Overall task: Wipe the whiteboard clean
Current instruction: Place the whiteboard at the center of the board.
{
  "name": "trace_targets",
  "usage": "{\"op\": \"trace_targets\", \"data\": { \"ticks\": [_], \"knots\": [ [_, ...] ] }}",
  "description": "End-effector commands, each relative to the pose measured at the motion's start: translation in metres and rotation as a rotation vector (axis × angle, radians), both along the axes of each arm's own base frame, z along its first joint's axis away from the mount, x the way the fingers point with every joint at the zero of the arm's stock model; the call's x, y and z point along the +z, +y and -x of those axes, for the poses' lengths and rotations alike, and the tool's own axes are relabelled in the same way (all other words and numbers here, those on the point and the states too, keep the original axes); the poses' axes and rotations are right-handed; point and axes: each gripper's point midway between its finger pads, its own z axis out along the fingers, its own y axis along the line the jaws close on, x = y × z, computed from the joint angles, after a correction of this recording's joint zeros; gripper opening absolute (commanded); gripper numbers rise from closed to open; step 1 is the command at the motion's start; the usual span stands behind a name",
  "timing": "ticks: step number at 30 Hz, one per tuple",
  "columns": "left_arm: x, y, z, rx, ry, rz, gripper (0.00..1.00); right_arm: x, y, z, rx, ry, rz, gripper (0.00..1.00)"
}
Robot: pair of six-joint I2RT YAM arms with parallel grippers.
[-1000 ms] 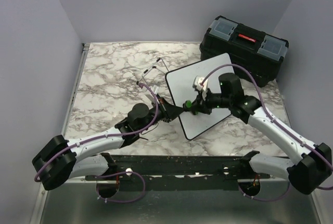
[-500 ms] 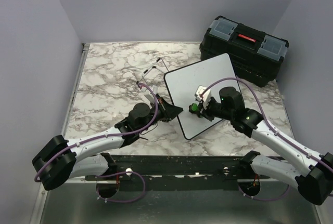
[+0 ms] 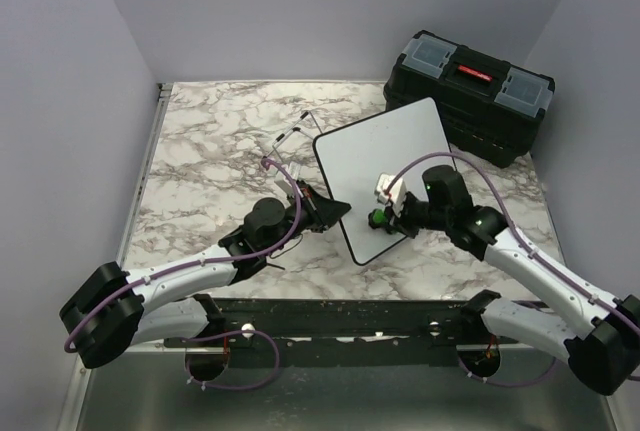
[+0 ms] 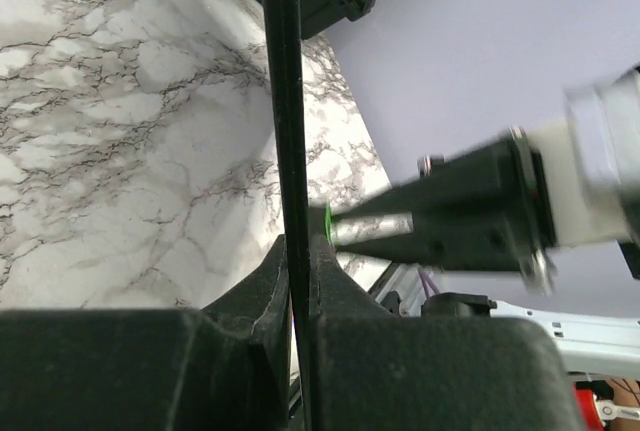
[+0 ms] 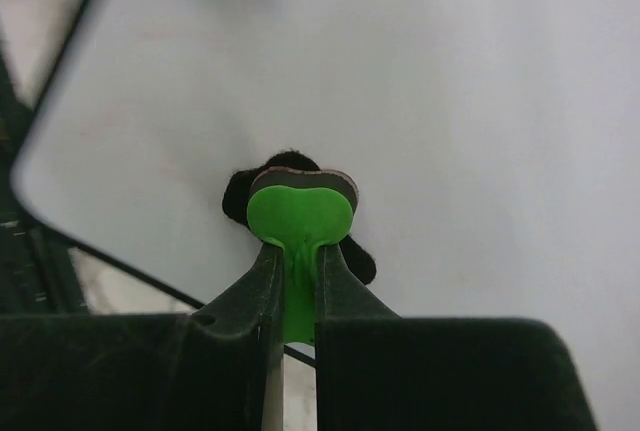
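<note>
The whiteboard (image 3: 385, 156) is white with a thin black rim and stands tilted near the table's middle; no writing shows on it. My left gripper (image 3: 338, 211) is shut on the whiteboard's left rim, seen edge-on in the left wrist view (image 4: 283, 101). My right gripper (image 3: 383, 216) is shut on a small green eraser (image 5: 298, 213) with a dark felt pad, pressed against the lower part of the whiteboard face (image 5: 450, 101). The eraser also shows in the top view (image 3: 377, 219).
A black toolbox (image 3: 470, 96) with a red handle stands at the back right, just behind the whiteboard. A thin black wire easel stand (image 3: 290, 146) lies on the marble table (image 3: 210, 151) left of the whiteboard.
My right gripper has slid the eraser down the whiteboard toward its near edge. The whiteboard has shifted and tilted slightly left. The left arm has hardly moved.
</note>
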Motion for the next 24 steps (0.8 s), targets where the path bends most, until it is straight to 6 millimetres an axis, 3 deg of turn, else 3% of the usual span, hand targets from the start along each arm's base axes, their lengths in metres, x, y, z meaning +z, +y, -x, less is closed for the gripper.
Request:
{"op": "trace_targets", "data": {
  "ticks": [1,5,9,13,15,20,22,24],
  "knots": [
    [0.119,-0.004,0.012,-0.05,-0.242,0.302,0.0,-0.011,0.041,0.08,0.315,0.156,-0.036,0.01],
    [0.122,-0.004,0.011,-0.052,-0.248,0.297,0.0,-0.025,0.043,0.072,0.277,0.192,0.007,0.01],
    [0.124,-0.002,0.014,-0.057,-0.261,0.289,0.0,-0.027,0.023,0.033,0.051,0.131,0.058,0.01],
    [0.125,0.005,0.018,-0.064,-0.276,0.279,0.0,-0.017,-0.025,-0.005,-0.129,0.085,0.028,0.01],
    [0.126,0.008,0.02,-0.068,-0.284,0.275,0.0,-0.022,-0.058,-0.023,-0.227,0.066,0.055,0.01],
    [0.129,0.016,0.024,-0.074,-0.314,0.256,0.0,-0.046,-0.119,-0.061,-0.461,0.112,0.077,0.01],
    [0.129,0.018,0.025,-0.082,-0.33,0.224,0.0,-0.047,-0.129,-0.067,-0.509,0.198,0.052,0.01],
    [0.123,0.019,0.027,-0.097,-0.349,0.161,0.0,-0.027,-0.122,-0.065,-0.457,0.25,-0.024,0.01]
  ]
}}
